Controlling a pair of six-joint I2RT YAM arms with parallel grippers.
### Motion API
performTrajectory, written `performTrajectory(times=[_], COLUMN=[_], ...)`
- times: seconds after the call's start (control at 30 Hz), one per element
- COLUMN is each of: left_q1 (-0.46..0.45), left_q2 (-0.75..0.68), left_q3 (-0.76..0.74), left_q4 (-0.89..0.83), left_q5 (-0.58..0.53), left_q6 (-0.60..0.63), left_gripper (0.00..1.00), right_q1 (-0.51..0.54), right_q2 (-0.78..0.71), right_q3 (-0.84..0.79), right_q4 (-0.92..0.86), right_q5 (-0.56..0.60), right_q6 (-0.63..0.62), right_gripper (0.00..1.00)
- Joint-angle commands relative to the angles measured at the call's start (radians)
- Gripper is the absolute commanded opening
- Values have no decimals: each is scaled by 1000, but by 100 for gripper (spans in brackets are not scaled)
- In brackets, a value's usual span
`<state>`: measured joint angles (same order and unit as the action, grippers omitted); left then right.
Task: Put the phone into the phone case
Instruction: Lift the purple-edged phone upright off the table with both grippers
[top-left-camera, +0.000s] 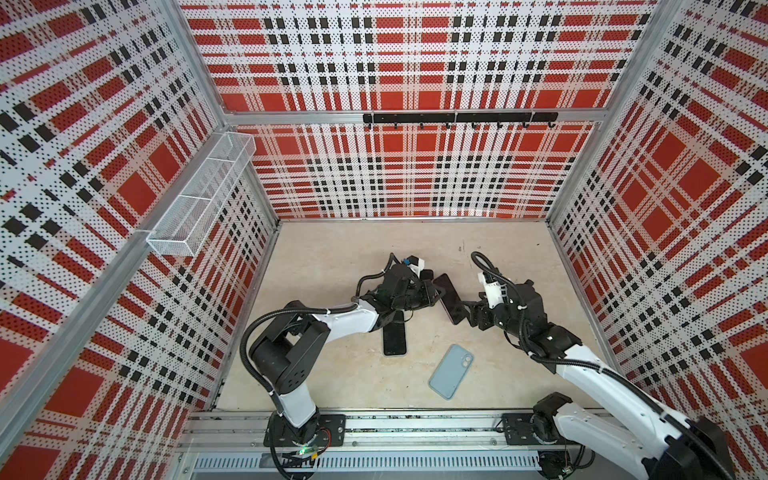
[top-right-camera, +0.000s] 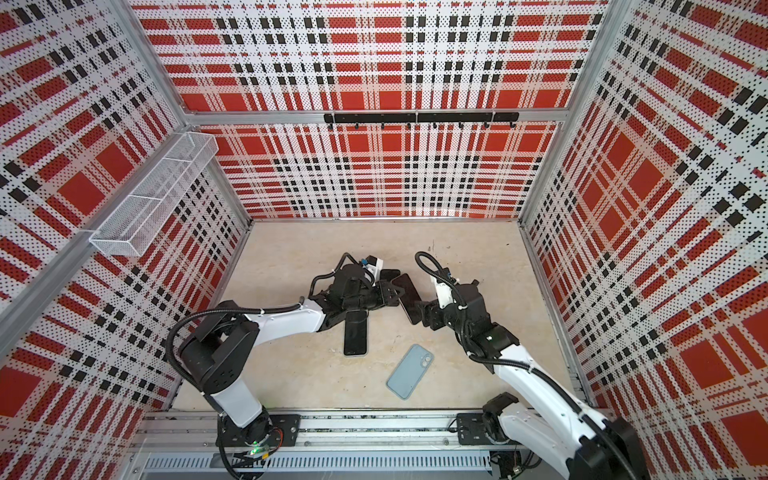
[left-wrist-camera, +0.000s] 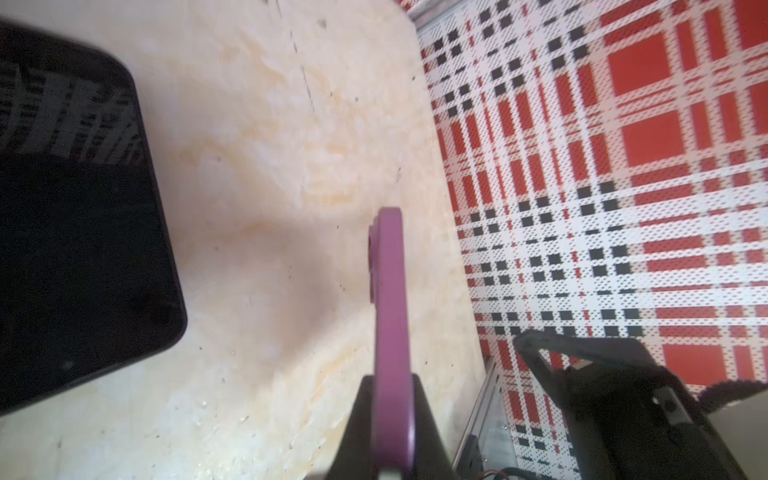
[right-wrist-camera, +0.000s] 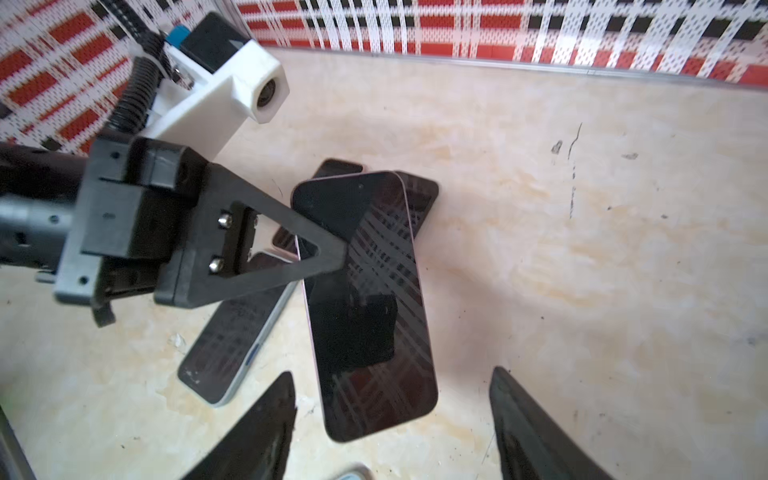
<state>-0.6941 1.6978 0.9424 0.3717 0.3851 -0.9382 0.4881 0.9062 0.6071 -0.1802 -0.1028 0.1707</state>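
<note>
Beige tabletop (top-left-camera: 353, 386) holds the blue phone case (top-left-camera: 451, 371) nearest the front, lying flat. Farther back, the left gripper (top-left-camera: 432, 292) pinches the purple-edged phone (right-wrist-camera: 365, 299) by one side. The right gripper (right-wrist-camera: 390, 374) stands with its jaws spread about the phone's end, not touching it.

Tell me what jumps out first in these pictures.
Red plaid walls all round. Mid-table, the left gripper is shut on a purple-edged phone, with the right gripper open facing its free end. A blue case lies near the front, close to a second phone.
</note>
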Motion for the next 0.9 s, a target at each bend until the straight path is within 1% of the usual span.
performTrajectory(times=[0.0, 0.07, 0.1, 0.2, 0.27, 0.33, 0.4, 0.47, 0.5, 0.57, 0.6, 0.67, 0.73, 0.8, 0.87], left_q1=[29, 48, 54, 76, 90, 99, 99, 101, 100, 96, 96, 83, 69, 57, 47], left_q2=[-101, -133, -147, -194, -217, -248, -277, -309, -325, -359, -377, -405, -414, -406, -386], left_q3=[35, 50, 58, 75, 94, 90, 85, 67, 56, 26, 8, -39, -84, -108, -110], left_q4=[56, 55, 54, 51, 38, 34, 30, 29, 30, 30, 31, 65, 131, 202, 248], left_q5=[22, 45, 63, 122, 194, 246, 301, 332, 337, 317, 286, 217, 162, 138, 130], left_q6=[-1, 1, 3, 20, 30, 40, 47, 47, 50, 50, 44, 19, -21, -61, -84], left_gripper=[1, 1, 1, 1, 1, 1, 1, 1, 1, 1, 1, 1, 1, 1, 1], right_q1=[-7, -20, -36, -120, -191, -274, -351, -406, -417, -418, -418, -410, -382, -333, -263], right_q2=[-95, -146, -165, -198, -206, -201, -187, -165, -148, -108, -91, -62, -36, -18, -9], right_q3=[55, 75, 83, 108, 112, 97, 69, 23, -1, -39, -60, -124, -189, -221, -235], right_q4=[-104, -146, -159, -169, -145, -63, 55, 210, 296, 424, 491, 668, 852, 928, 946], right_q5=[-26, -64, -109, -277, -397, -544, -664, -750, -783, -815, -823, -816, -781, -738, -677], right_q6=[79, 136, 161, 259, 337, 433, 540, 663, 716, 797, 838, 950, 1054, 1091, 1081], right_gripper=[80, 85, 87, 89, 90, 90, 89, 88, 88, 86, 86, 83, 81, 78, 77])
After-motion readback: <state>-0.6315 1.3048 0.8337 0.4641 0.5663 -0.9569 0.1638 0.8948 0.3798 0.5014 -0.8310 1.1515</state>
